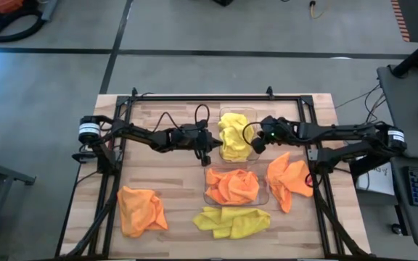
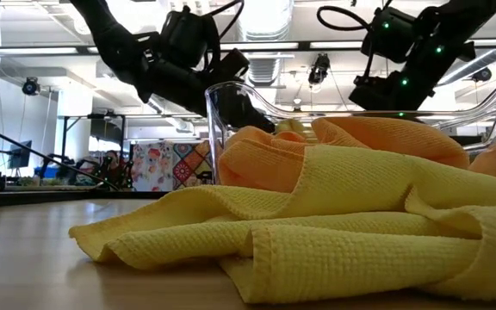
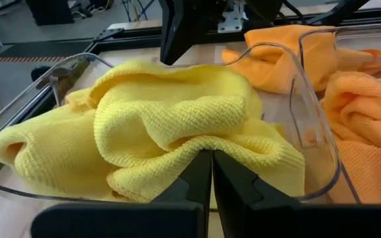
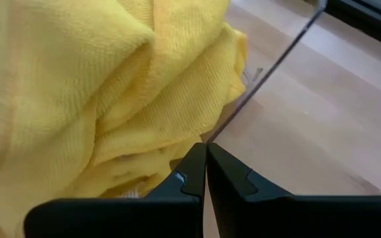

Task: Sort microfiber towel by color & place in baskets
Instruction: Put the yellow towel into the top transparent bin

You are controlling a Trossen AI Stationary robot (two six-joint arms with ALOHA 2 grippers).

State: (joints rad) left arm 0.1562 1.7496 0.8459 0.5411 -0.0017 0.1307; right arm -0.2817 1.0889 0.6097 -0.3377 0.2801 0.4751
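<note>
Two clear baskets sat in the middle of the wooden bench (image 1: pixel 158 123). The far basket (image 1: pixel 251 113) held yellow towels (image 1: pixel 232 136). The near basket (image 1: pixel 264 194), just in front of it, held orange towels (image 1: pixel 232 185).

The left pincer (image 1: pixel 207 154) hung just beside the far basket, at its left front corner. Its fingers were clenched tight together with nothing between them. In the left wrist view the shut fingers (image 3: pixel 192 180) pointed at the heap of yellow cloth behind the clear wall.

The right pincer (image 1: pixel 254 145) hung at the right edge of the far basket. It was clenched too and held the basket's rim. In the right wrist view its fingers (image 4: pixel 189 173) sat right next to the yellow cloth, shut on the basket's clear rim.

Three more towels lay loose on the bench around the near basket. A loose yellow towel (image 1: pixel 232 221) lay in front of it, touching or almost touching its front wall. An orange towel (image 1: pixel 289 180) lay just to its right. Another orange towel (image 1: pixel 141 209) lay well off to its left, near the front of the bench.

In the low view the loose yellow towel filled the front, with the near basket and its orange cloth right behind it.
</note>
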